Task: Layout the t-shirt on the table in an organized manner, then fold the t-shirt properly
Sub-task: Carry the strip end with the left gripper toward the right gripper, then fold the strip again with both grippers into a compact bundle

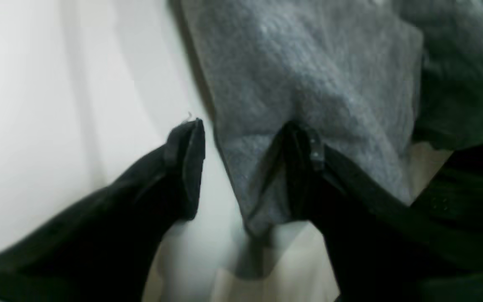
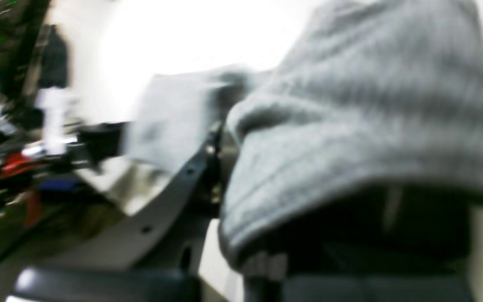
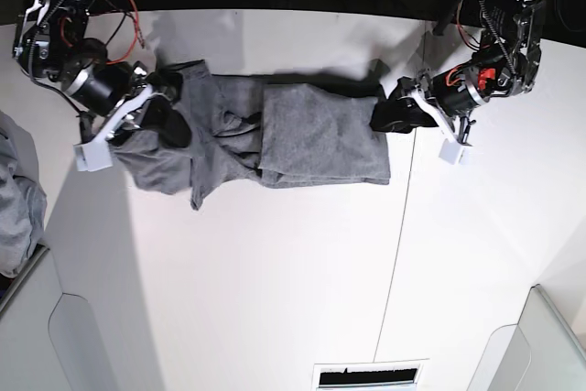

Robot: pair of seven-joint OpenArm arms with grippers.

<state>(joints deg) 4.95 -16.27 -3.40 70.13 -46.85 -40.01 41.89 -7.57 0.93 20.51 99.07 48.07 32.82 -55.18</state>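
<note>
Your t-shirt [image 3: 275,139] lies stretched out at the far end of the desk [image 3: 275,299]. The left pincer [image 1: 245,167] is spread over its edge, one finger over cloth. The right pincer [image 3: 151,112] is draped in fabric and nearly shut; pulling apart now risks dragging the t-shirt crooked.

A paler grey heap of cloth [image 3: 16,194] lies at the left edge. A white vent-like panel [image 3: 368,375], possibly a label, sits at the bottom edge.

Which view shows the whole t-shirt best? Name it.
The base view: the t-shirt lies stretched across the table, outline partly hidden by the right pincer. The left wrist view shows only one edge; the right wrist view, a blurred bunch.
</note>
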